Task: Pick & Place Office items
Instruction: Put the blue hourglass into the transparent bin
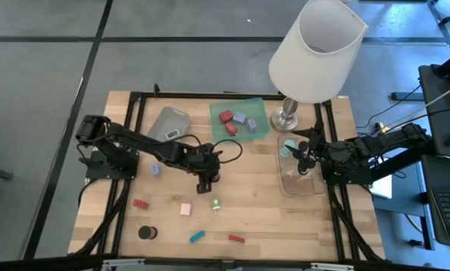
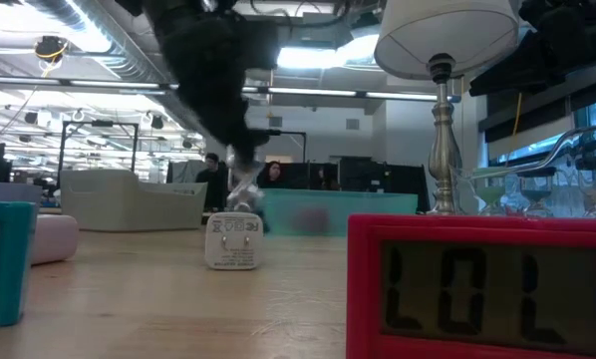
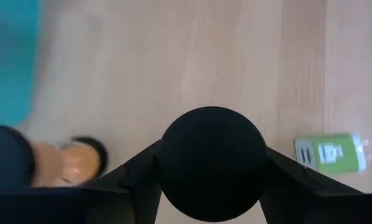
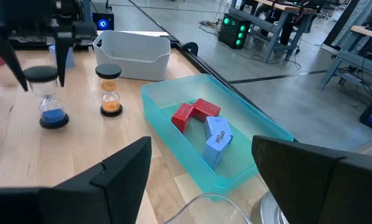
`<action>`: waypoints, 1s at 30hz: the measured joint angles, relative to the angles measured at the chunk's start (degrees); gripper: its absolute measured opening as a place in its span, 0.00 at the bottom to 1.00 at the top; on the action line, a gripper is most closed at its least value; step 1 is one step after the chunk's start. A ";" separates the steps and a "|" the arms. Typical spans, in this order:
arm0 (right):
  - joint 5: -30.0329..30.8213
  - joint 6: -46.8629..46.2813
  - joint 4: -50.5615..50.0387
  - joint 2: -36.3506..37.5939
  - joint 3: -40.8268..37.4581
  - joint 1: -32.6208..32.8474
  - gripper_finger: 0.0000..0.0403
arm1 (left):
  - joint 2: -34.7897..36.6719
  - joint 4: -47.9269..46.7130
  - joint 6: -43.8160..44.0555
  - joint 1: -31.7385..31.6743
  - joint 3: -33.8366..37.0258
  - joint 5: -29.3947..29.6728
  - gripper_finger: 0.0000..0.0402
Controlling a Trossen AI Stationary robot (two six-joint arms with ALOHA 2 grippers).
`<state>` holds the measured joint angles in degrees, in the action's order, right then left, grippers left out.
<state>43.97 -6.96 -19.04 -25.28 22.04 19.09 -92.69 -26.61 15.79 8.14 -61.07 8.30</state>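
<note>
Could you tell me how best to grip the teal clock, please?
Probably at the middle of the teal clock, across its narrow width, from straight above: it stands upright and slanted on the table, both long sides free. Turn the tool to match.

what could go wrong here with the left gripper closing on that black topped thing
The left gripper straddles the round black top of an hourglass with blue sand. A squeeze on that curved top might slip or tip it. A second hourglass with orange sand stands close beside it and could get knocked. The right gripper waits over the clear tray, out of the way.
</note>
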 joint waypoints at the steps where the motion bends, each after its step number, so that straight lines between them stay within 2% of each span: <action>1: 0.00 0.00 0.00 0.00 0.00 0.00 0.70 | 0.26 0.03 0.00 0.00 -0.61 1.03 0.51; 4: 0.00 0.00 -0.03 0.02 0.02 0.00 0.70 | 1.73 2.53 -0.63 -0.02 -1.68 4.65 0.51; 10: 0.02 0.00 -0.25 0.00 0.02 0.00 0.70 | 5.13 13.32 -4.08 0.44 -1.59 9.48 0.51; 17: 0.62 0.02 -0.25 0.01 0.02 0.00 0.70 | 9.98 32.76 -8.08 4.20 6.64 19.41 0.51; 22: 0.29 -1.66 0.43 0.01 0.02 0.00 0.70 | 15.23 47.94 -8.52 4.90 17.06 20.03 0.51; 26: -4.14 -15.07 2.47 -0.04 0.02 0.00 0.70 | 19.60 59.48 -8.61 3.35 24.30 19.06 0.51; 30: -2.00 -19.44 6.50 -0.58 0.02 0.00 0.70 | 20.93 71.57 -9.58 1.68 29.26 16.92 0.51</action>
<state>41.96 -26.40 -12.54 -25.86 22.06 19.09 -71.76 44.96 6.21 9.83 -31.80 25.23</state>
